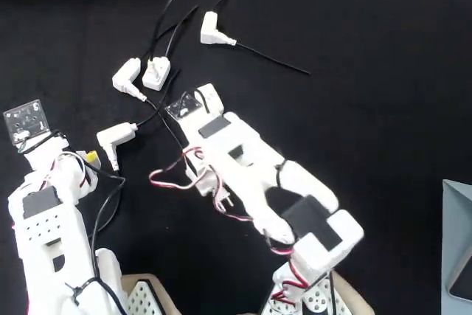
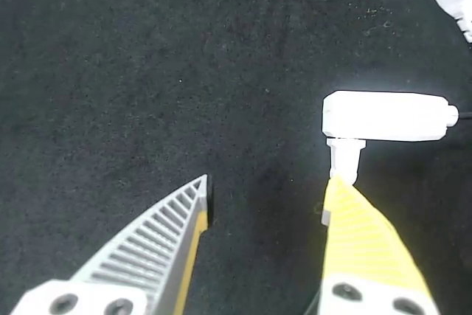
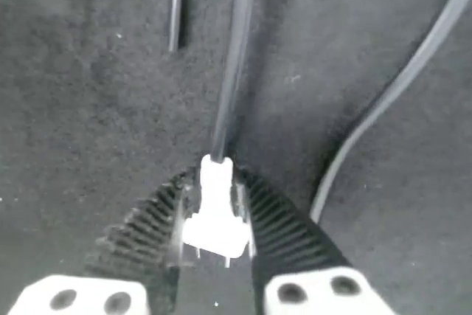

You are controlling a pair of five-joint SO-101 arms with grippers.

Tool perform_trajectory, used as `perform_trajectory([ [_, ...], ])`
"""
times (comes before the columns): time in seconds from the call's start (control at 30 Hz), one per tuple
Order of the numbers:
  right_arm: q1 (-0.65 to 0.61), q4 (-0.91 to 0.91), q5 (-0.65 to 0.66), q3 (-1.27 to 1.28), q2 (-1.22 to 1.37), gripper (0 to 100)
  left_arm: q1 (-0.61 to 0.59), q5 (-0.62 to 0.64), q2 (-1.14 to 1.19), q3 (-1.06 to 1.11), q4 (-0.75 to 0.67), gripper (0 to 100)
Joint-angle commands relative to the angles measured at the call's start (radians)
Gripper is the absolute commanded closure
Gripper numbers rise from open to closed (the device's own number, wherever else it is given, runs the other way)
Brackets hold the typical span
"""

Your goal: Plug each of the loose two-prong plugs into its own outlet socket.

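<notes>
My right gripper (image 3: 214, 195) is shut on a small white plug (image 3: 214, 219), whose dark cable (image 3: 234, 57) runs away over the black mat. In the high view this gripper (image 1: 193, 102) sits mid-table, covering the plug. My left gripper (image 2: 269, 193) is open just short of a white angled plug (image 2: 386, 116), with its yellow finger (image 2: 354, 226) at the plug's stem. That plug (image 1: 115, 136) lies at the left of the high view, beside the left gripper (image 1: 90, 158). Two more white plug pieces (image 1: 127, 77) (image 1: 156, 73) lie close together farther back, and a further angled plug (image 1: 214, 29) is behind them.
Black cables (image 1: 164, 23) run from the plugs to the far edge of the mat (image 1: 369, 71). A grey box (image 1: 459, 241) stands at the right edge. A small tag board (image 1: 26, 122) sits on the left arm.
</notes>
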Motion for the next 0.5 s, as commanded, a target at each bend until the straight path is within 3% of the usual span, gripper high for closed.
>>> perform_trajectory([
  [0.0,-0.009,0.167,-0.043,-0.156,0.001,81.8,-0.004,0.0,-0.017,-0.002,-0.02,75],
  [0.2,-0.003,0.338,-0.048,-0.283,0.001,81.5,-0.004,0.0,-0.017,-0.002,-0.02,75],
  [0.47,0.005,0.262,-0.041,-0.131,0.01,81.5,-0.004,0.0,-0.017,-0.002,-0.02,75],
])
